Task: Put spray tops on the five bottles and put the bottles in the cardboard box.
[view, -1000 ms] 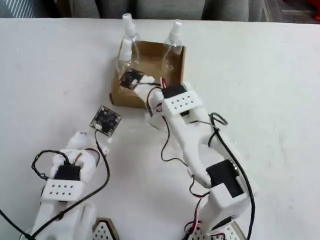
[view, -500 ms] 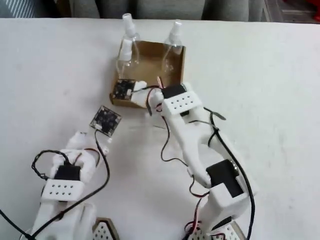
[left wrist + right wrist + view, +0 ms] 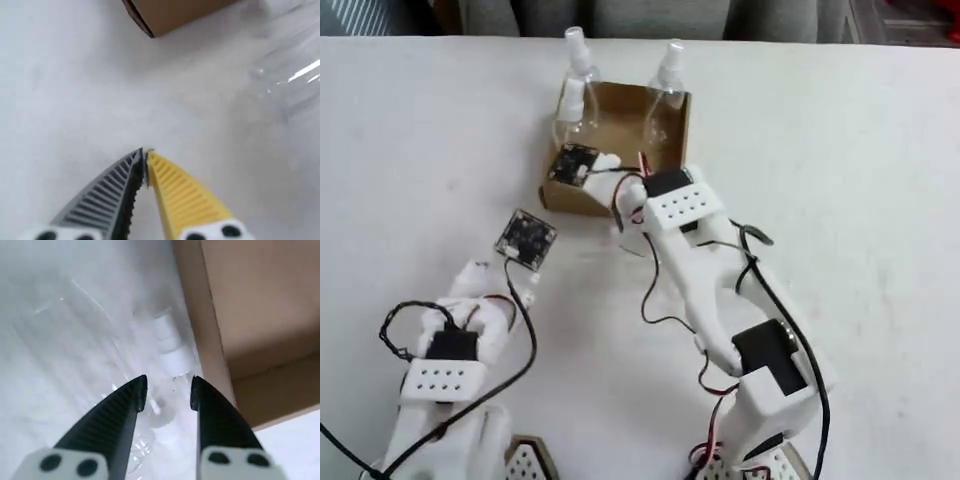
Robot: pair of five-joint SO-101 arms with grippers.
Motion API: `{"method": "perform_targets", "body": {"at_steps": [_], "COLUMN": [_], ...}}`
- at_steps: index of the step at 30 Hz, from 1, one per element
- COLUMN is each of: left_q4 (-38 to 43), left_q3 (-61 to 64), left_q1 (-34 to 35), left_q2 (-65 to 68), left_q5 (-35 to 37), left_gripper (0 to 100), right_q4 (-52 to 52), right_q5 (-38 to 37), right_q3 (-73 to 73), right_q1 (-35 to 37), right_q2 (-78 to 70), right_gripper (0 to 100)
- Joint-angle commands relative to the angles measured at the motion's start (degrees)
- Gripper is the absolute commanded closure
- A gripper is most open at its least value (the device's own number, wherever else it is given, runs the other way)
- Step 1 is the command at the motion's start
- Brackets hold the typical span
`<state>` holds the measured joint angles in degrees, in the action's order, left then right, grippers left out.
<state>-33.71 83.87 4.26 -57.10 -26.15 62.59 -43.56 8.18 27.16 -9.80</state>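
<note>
The half-open, empty right gripper [image 3: 167, 390] hung over a clear bottle [image 3: 95, 337] (light, slick, probably squashable), best gripped at its neck; the left gripper [image 3: 145, 156] was closed, empty.

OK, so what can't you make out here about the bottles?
- High view: the right arm covers the near part of the cardboard box, so the bottles inside cannot be counted.
- Right wrist view: the clear bottle beyond the right gripper is blurred; whether it has a spray top is unclear.
- Left wrist view: a transparent bottle is blurred and cut off by the frame edge.
</note>
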Motion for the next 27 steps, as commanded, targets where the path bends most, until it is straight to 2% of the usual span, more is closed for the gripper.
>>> {"method": "perform_targets", "body": {"at_steps": [1, 8, 12, 18, 27], "left_q4": [-1.76, -3.16, -3.6, -6.24, -6.51], "left_q3": [-3.6, -3.43, -3.43, -4.66, -4.75], "left_q1": [2.59, 2.24, 2.68, 8.92, 9.36], "left_q2": [-0.13, -0.13, -0.13, -0.13, -0.13], "left_q5": [-0.35, -0.79, -0.79, -0.26, -0.26], "left_gripper": [98, 98, 98, 98, 98], "right_q4": [-0.04, 2.07, 5.32, 6.9, 1.19], "right_q5": [3.96, 13.89, 14.51, 3.08, -7.21], "right_q3": [-2.55, -7.91, -9.58, -6.15, -5.27], "right_q1": [0.4, -0.31, -0.57, 0.22, 0.4], "right_q2": [3.3, 3.21, 3.21, 0.75, -6.9], "right_gripper": [88.5, 88.5, 88.5, 88.6, 88.2]}}
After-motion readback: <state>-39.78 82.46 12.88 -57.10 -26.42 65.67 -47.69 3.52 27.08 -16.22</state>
